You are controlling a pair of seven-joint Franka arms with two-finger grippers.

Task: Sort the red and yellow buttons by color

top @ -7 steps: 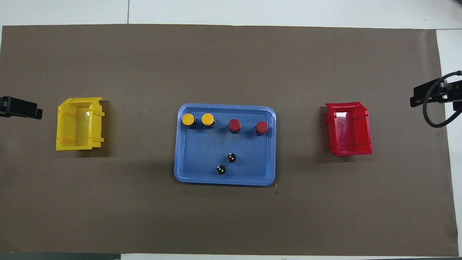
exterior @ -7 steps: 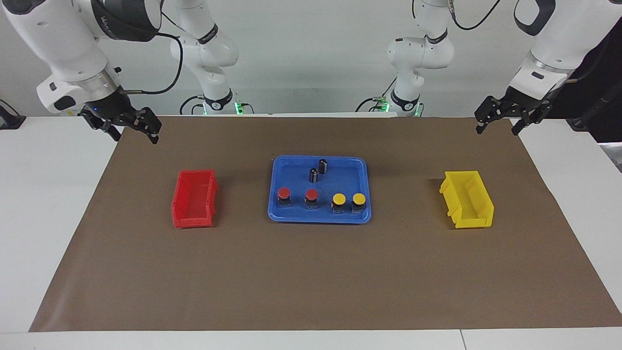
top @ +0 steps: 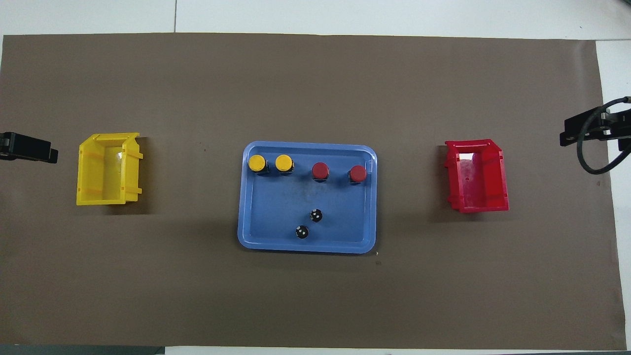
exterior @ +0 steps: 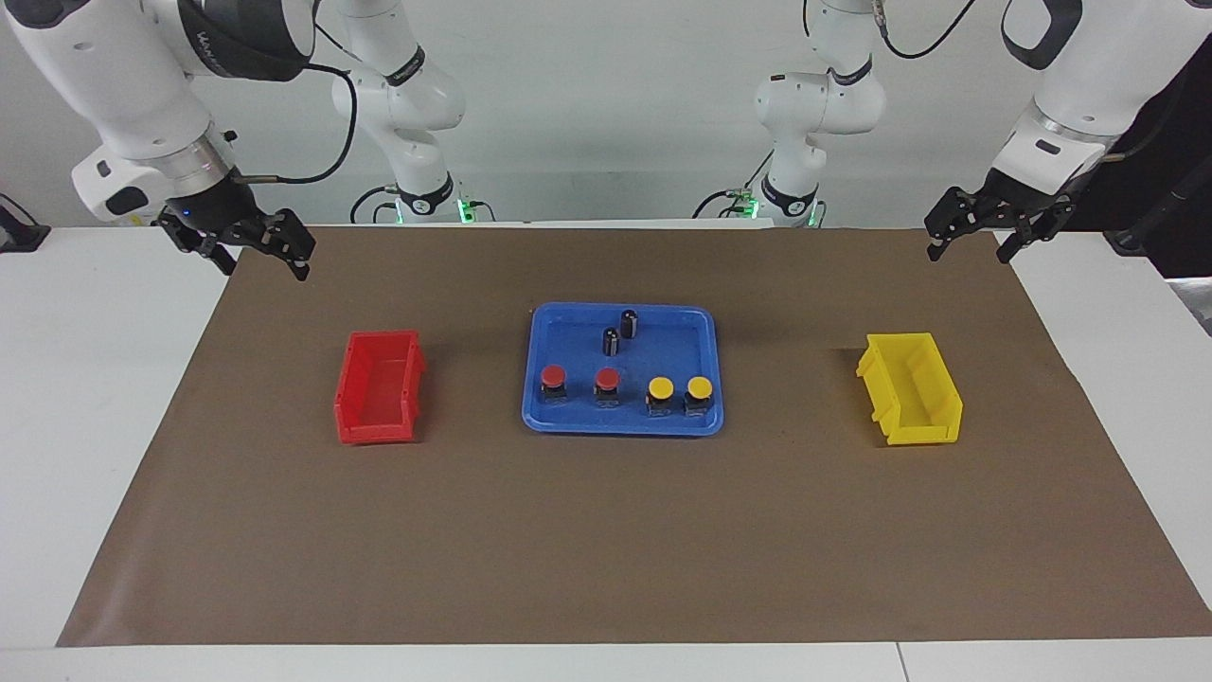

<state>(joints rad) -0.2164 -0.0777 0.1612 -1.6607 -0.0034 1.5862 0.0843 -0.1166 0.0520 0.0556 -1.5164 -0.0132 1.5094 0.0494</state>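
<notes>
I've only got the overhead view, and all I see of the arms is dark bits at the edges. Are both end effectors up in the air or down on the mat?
Observer: Both are up in the air. The right end effector hangs over the mat's edge at the red bin's end.
Operator: And the left one?
Observer: The left end effector hangs over the mat's edge at the yellow bin's end.
Operator: Open or shut?
Observer: Both are open and hold nothing.
Operator: What are the two black dots in the tray?
Observer: They are two black cylinders with silvery bands, standing upright in the blue tray.
</notes>
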